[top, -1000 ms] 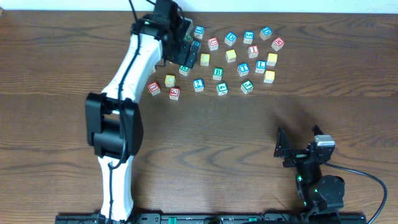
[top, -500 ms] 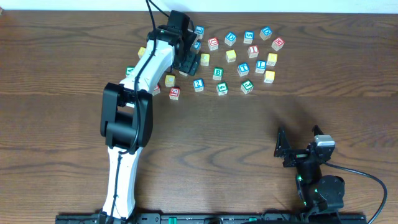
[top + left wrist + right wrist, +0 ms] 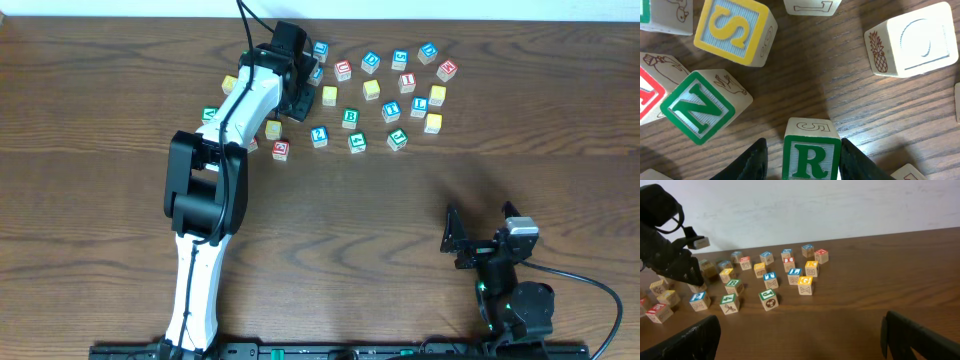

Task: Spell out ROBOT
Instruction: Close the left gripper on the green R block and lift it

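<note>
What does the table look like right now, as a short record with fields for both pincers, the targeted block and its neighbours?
left pincer: open, one finger on each side of the R block, a gap showing on one side
R block: green letter, sitting on the table
neighbours: N block and S block, both apart from the R block
right pincer: open, holding nothing, far from the blocks
progress: no letters lined up yet
</note>
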Robot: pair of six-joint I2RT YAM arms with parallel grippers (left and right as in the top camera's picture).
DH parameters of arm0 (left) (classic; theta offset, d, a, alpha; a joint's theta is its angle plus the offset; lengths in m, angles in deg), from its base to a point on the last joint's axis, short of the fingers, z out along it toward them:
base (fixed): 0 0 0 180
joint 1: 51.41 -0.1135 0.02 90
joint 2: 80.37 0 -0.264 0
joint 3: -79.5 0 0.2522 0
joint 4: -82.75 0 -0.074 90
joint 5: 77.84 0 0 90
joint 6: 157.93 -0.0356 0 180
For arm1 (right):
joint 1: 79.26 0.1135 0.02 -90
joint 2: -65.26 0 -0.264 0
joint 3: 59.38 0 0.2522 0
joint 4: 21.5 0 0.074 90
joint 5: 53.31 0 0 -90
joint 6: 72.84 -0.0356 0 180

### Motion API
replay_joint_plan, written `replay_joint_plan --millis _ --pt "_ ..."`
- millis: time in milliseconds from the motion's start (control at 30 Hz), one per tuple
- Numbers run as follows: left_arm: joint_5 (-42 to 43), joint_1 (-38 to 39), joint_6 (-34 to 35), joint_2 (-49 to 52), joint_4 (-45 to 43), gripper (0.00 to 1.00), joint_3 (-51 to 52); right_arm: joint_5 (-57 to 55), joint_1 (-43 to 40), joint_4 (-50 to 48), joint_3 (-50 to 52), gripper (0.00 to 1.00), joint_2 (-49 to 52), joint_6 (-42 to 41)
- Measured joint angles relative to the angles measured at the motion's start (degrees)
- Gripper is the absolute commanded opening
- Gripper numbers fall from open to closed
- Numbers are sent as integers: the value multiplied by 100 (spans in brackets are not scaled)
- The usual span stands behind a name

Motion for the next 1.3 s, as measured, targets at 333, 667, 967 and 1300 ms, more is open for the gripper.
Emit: replay_joint_plan --millis 333,667,967,1300 --pt "0 0 81 0 17 45 4 2 0 0 0 99 0 0" --pt "0 11 195 0 17 45 7 0 0 0 0 99 0 0" --pt "0 33 195 11 9 39 7 0 0 0 0 99 0 0" --pt "0 37 328 70 7 26 9 0 0 0 0 99 0 0"
